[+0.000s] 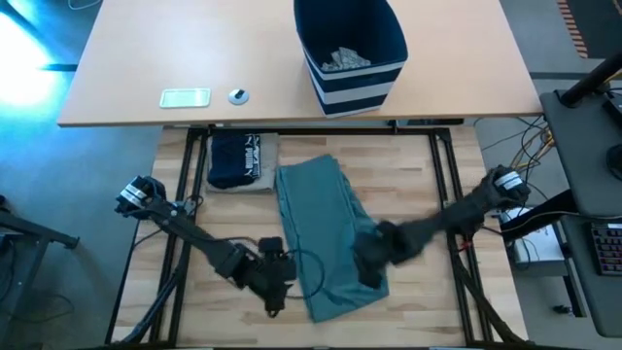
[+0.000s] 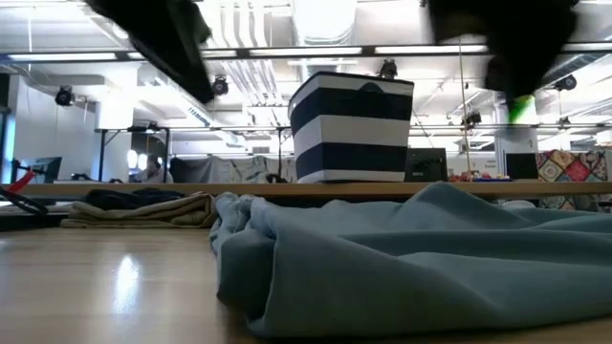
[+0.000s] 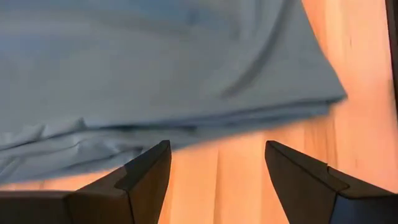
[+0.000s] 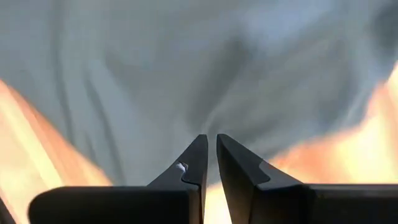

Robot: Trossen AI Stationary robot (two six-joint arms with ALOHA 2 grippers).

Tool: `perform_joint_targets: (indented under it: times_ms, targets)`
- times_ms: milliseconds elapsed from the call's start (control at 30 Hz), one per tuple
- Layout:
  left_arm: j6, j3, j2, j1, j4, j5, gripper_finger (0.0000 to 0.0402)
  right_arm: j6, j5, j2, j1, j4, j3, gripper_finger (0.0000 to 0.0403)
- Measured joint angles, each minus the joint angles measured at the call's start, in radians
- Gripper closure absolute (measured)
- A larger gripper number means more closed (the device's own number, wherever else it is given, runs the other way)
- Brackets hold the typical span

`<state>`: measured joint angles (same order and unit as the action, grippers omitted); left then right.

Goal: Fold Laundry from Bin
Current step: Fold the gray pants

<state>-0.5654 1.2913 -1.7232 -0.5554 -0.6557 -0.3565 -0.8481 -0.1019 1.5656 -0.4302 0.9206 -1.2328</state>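
Note:
A teal-green garment (image 1: 326, 233) lies folded into a long strip on the wooden table, from near the far edge down to a little short of the near edge. My left gripper (image 3: 217, 149) hovers open over bare wood just beside the strip's near left edge (image 3: 186, 124). My right gripper (image 4: 211, 140) is shut above the strip's near right part (image 1: 369, 272), with nothing between its fingers. A navy garment with white lettering (image 1: 236, 157) rests on a beige one (image 1: 264, 165) at the far left. The striped navy bin (image 1: 350, 49) stands on the far table with grey pieces (image 1: 342, 60) inside.
A white flat device (image 1: 185, 97) and a small round object (image 1: 238, 95) lie on the far table, left of the bin. Dark frame rails (image 1: 180, 224) run along both sides of the wooden table. Bare wood (image 1: 233, 219) shows left of the teal strip.

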Motion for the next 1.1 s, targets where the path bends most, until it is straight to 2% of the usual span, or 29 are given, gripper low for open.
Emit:
perform_joint_targets:
  times_ms: [67, 200, 367, 433, 567, 867, 967, 1100]
  targets:
    - [0.011, 0.0, -0.013, 0.06, 0.03, 0.036, 0.0157, -0.151, 0.006, -0.001, -0.07, -0.019, 0.055, 0.037]
    - [0.095, 0.002, -0.063, 0.195, 0.145, 0.025, 0.0157, -0.369, 0.051, -0.008, -0.153, -0.157, 0.188, 0.037]
    - [0.11, 0.003, -0.194, 0.332, 0.276, 0.028, 0.0157, -0.456, 0.05, -0.007, -0.167, -0.513, 0.337, 0.037]
    - [0.091, 0.009, -0.256, 0.37, 0.279, 0.039, 0.0157, -0.467, 0.06, -0.004, -0.168, -0.572, 0.375, 0.037]
    - [0.054, 0.034, -0.337, 0.411, 0.27, 0.124, 0.0157, -0.475, 0.163, 0.001, -0.179, -0.553, 0.406, 0.037]
    - [0.022, 0.046, -0.371, 0.419, 0.247, 0.127, 0.0157, -0.393, 0.444, -0.012, -0.248, -0.509, 0.409, 0.037]
    - [0.033, 0.076, -0.37, 0.419, 0.225, 0.129, 0.0157, -0.377, 0.429, -0.048, -0.245, -0.513, 0.409, 0.037]
    - [0.082, 0.159, -0.38, 0.421, 0.151, 0.137, 0.0157, -0.382, 0.305, -0.107, -0.247, -0.508, 0.409, 0.037]
